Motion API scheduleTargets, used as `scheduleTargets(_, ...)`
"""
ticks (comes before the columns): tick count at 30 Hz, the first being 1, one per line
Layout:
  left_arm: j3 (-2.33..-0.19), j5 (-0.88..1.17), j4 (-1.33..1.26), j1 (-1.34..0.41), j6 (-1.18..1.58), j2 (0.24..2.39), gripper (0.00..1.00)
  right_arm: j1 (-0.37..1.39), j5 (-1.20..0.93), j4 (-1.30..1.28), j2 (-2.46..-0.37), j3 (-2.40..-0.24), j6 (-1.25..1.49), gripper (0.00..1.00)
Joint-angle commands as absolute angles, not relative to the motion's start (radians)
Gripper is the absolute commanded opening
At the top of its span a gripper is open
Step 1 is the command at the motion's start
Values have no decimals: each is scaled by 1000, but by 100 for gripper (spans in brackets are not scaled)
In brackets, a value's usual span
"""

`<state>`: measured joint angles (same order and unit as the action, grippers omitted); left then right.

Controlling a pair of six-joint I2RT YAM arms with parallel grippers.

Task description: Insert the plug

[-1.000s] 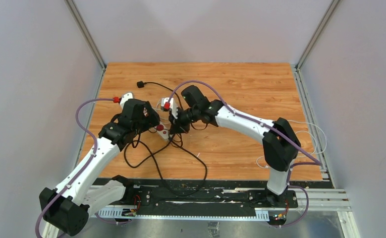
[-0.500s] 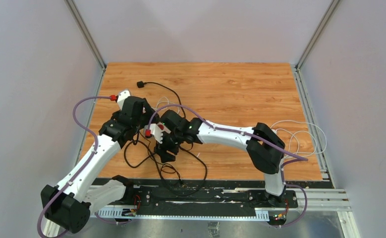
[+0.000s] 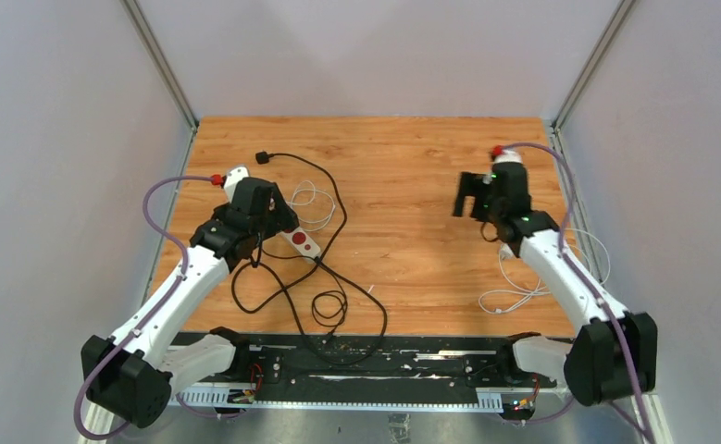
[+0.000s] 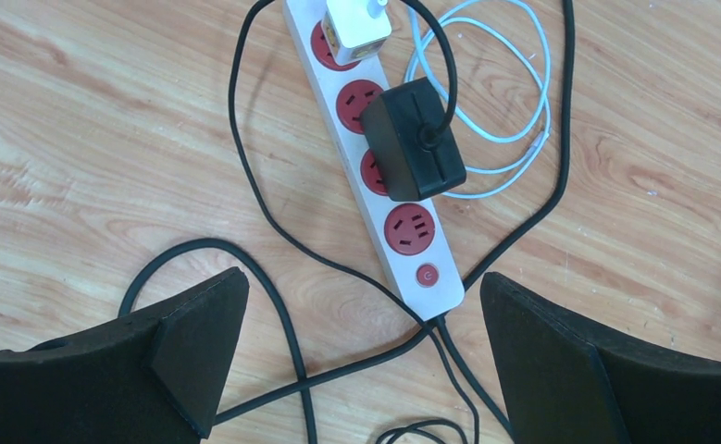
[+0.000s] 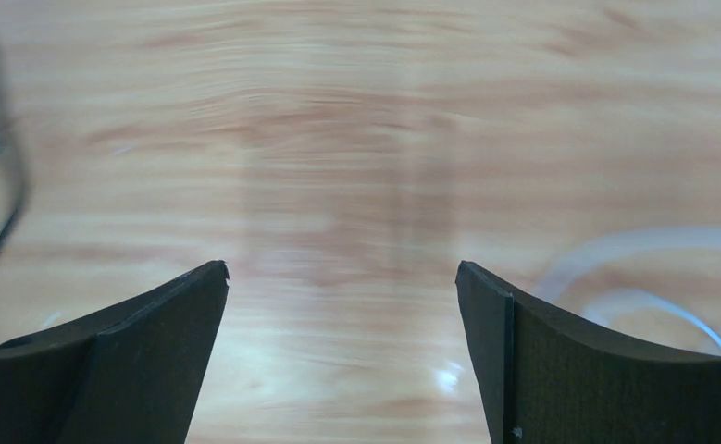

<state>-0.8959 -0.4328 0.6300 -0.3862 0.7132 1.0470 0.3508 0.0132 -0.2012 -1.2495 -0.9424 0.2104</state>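
In the left wrist view a white power strip (image 4: 403,268) with red sockets lies on the wooden table. A black plug (image 4: 414,139) sits in one of its middle sockets, and a white charger (image 4: 358,28) sits in the far one. My left gripper (image 4: 361,277) hangs open above the strip's switch end, holding nothing. From above, the left gripper (image 3: 278,220) covers most of the power strip (image 3: 303,242). My right gripper (image 3: 470,205) is far off on the right side of the table. It is open and empty over bare wood, as the right gripper (image 5: 341,266) shows in its own view.
Black cable (image 3: 315,301) loops across the near left of the table. A small black cord end (image 3: 262,157) lies at the back left. A white cable (image 3: 523,294) coils at the right edge, close under the right arm. Grey walls stand on three sides.
The right arm swung from the power strip to the right side of the table, and its gripper went from shut to open. The left arm has barely moved.
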Motion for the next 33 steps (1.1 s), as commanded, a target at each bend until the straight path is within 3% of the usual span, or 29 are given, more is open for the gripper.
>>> scheduleTargets(1,-885,-400,573,-379,671,1054,100,77,211,-336,-1120,-803,390,100)
scheduleTargets(5,-879,-358,540,-375,647,1073,100,-147,190,-450,-1126,-780,418,100)
scheduleTargets(8,-888,-336,524,-374,636,1107,100,-208,137,-467,-1188,-781,414,98)
scheduleTargets(17,-923,-288,512,-373,618,1192,100,-216,-153,-419,-1409,-836,436,74)
scheduleTargets(22,-919,-286,508,-371,614,1182,100,-216,-143,-373,-1410,-781,451,65)
scheduleTargets(33,-906,-254,502,-371,626,1166,100,-216,-34,-310,-1459,-758,430,60)
